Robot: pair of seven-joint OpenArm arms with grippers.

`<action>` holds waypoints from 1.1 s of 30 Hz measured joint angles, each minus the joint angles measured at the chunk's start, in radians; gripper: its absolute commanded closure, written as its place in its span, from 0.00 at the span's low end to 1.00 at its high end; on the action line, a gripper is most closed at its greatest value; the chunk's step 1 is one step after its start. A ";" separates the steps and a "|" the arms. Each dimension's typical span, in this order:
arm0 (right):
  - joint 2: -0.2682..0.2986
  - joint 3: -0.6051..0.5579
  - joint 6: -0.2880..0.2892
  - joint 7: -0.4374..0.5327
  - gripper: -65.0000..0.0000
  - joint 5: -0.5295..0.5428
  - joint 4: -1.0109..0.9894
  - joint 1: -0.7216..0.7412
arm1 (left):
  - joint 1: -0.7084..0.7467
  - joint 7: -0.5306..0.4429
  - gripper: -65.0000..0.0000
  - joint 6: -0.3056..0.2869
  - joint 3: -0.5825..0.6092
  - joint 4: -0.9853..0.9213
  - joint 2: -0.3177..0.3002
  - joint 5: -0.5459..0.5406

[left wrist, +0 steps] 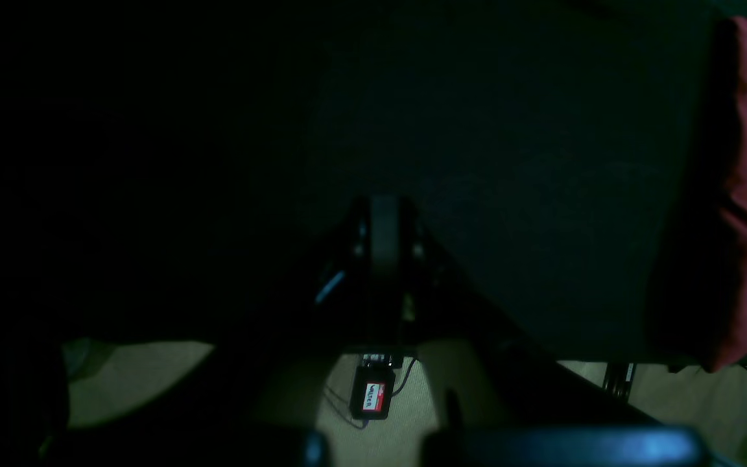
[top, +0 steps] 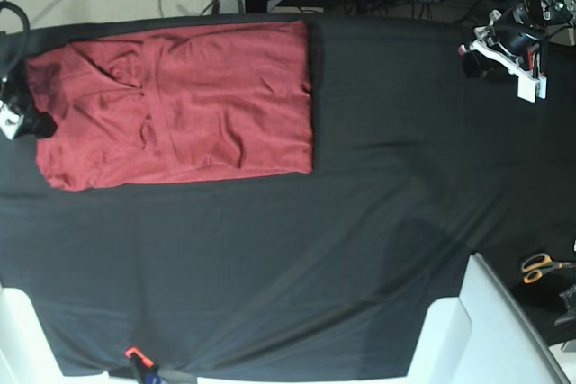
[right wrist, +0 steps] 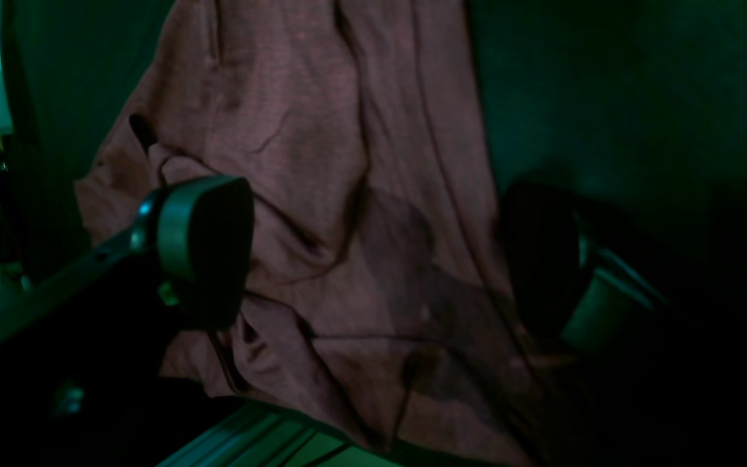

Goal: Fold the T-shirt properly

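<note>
Shirt: we see the dusty brick-red knit T-shirt [top: 171,105] lying flat on the black cloth sheet [top: 360,222] that covers the table, up against the far edge and toward the far-left corner as the base view shows it.
Shape so far: we judge it already partly folded; its outline is a broad rectangle with a straight right edge, no sleeve sticks out, and a band of fabric lies across its middle, which we take for sleeves turned inward.
Surface: we note creases and small ridges, thickest toward the left end.
Left to do: we judge at least one more fold remains, bringing one end over the other, then smoothing.
Right gripper: our right gripper [right wrist: 373,259] hangs over the shirt's left end, its dark padded fingers [right wrist: 205,246] spread wide apart with the red fabric showing between them; we cannot tell whether a pad touches the cloth, and nothing is clamped.
Left gripper: our left gripper [top: 504,51] sits near the far-right corner, well apart from the shirt, fingers together and holding nothing.
Surroundings: orange-handled scissors [top: 540,266] rest by the right edge, away from the work.
</note>
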 measured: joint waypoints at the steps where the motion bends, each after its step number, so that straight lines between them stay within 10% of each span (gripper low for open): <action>1: 0.000 0.000 0.000 0.000 0.13 0.000 0.002 -0.001 | 0.000 0.000 1.00 0.000 0.000 0.000 0.000 0.000; 33: -0.038 -0.238 0.020 -0.016 0.25 0.050 0.089 -0.017 | 0.000 0.000 1.00 0.000 0.000 0.000 0.000 0.000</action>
